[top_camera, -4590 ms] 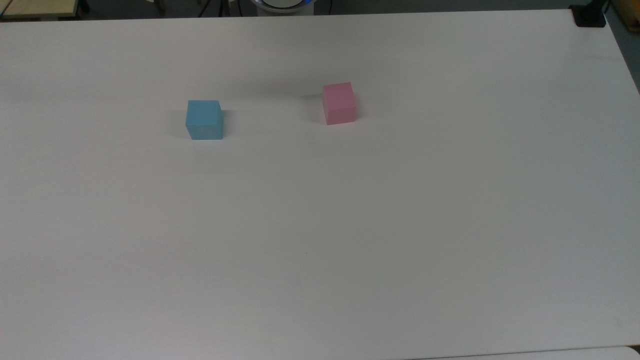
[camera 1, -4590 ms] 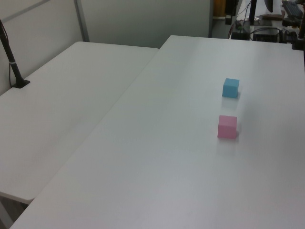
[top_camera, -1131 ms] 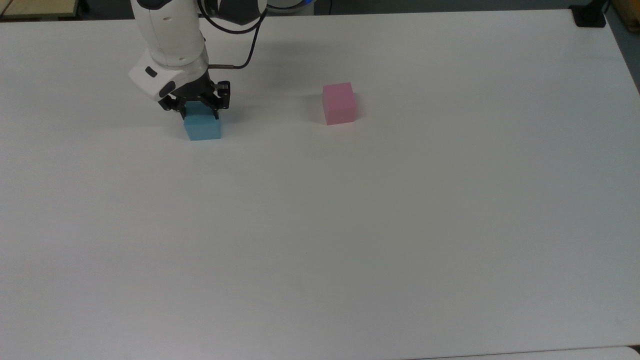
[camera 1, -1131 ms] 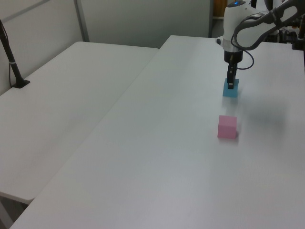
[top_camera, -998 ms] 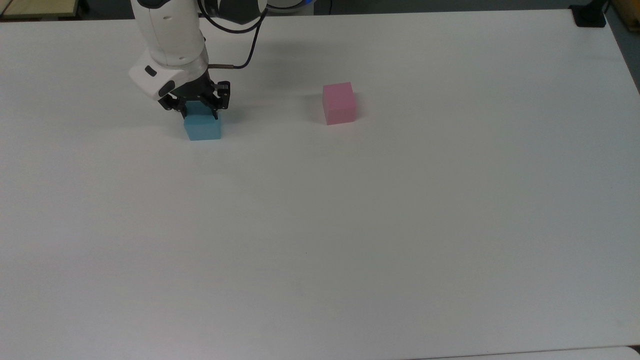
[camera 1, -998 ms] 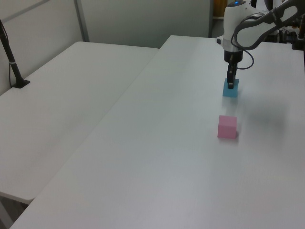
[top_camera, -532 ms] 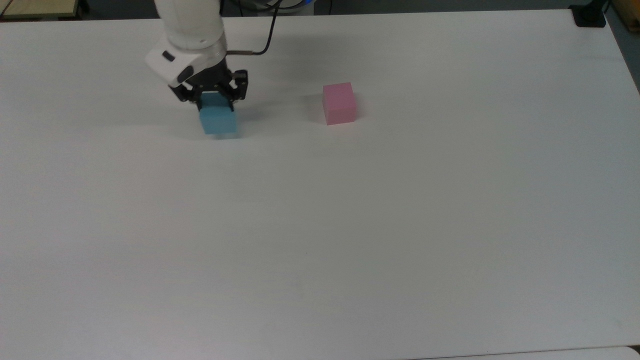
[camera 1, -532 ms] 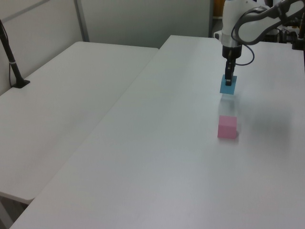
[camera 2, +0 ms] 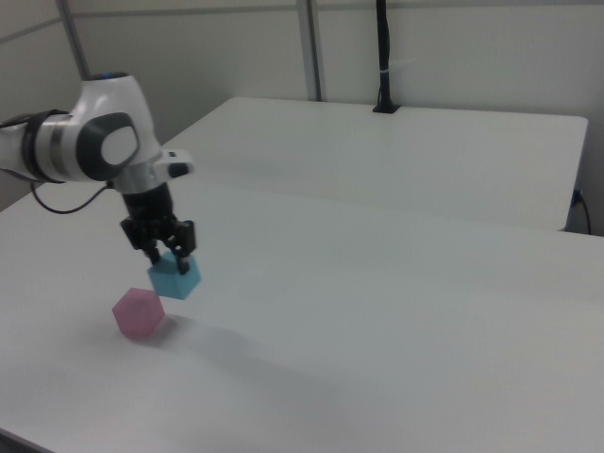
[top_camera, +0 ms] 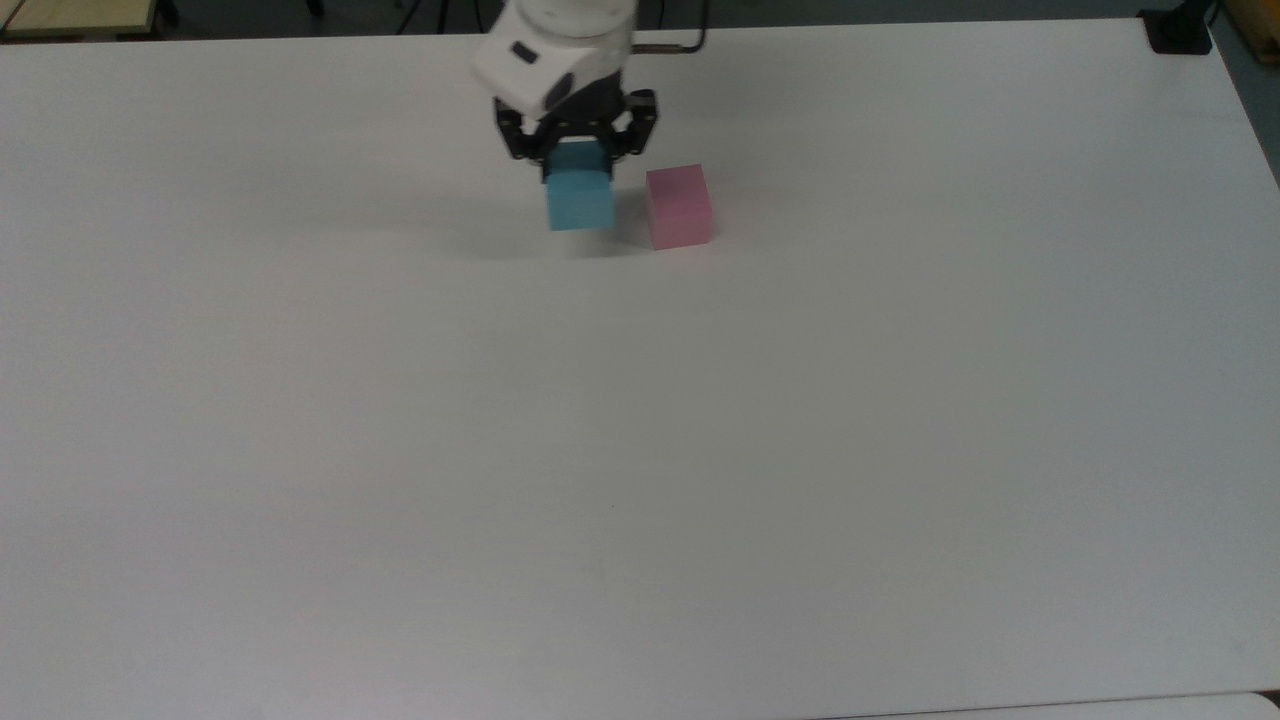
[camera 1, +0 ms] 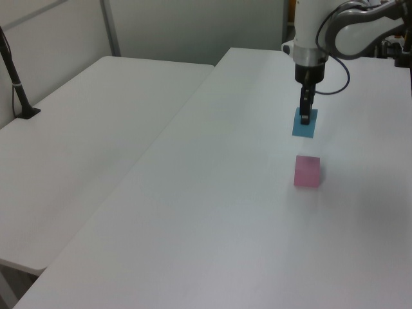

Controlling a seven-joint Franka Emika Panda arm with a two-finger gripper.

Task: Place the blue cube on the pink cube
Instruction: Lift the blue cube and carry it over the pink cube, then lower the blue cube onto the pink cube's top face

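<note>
My gripper (top_camera: 577, 158) (camera 1: 306, 116) (camera 2: 168, 256) is shut on the blue cube (top_camera: 581, 202) (camera 1: 304, 125) (camera 2: 176, 277) and holds it in the air above the white table. The pink cube (top_camera: 678, 207) (camera 1: 307, 171) (camera 2: 139, 313) rests on the table, just to the right of the blue cube in the top view. In the right view the blue cube hangs a little higher than the pink cube and beside it, with a shadow on the table below.
The white table (top_camera: 640, 450) spreads wide in front of the cubes. A second white table (camera 1: 84, 129) adjoins it in the left view. A black post (camera 2: 384, 57) stands on the far table, and a black clamp (top_camera: 1178, 32) sits at the top view's top right corner.
The gripper took hold of the blue cube, lifted it off the table and carried it to the top view's right, close to the pink cube. The pink cube has not moved.
</note>
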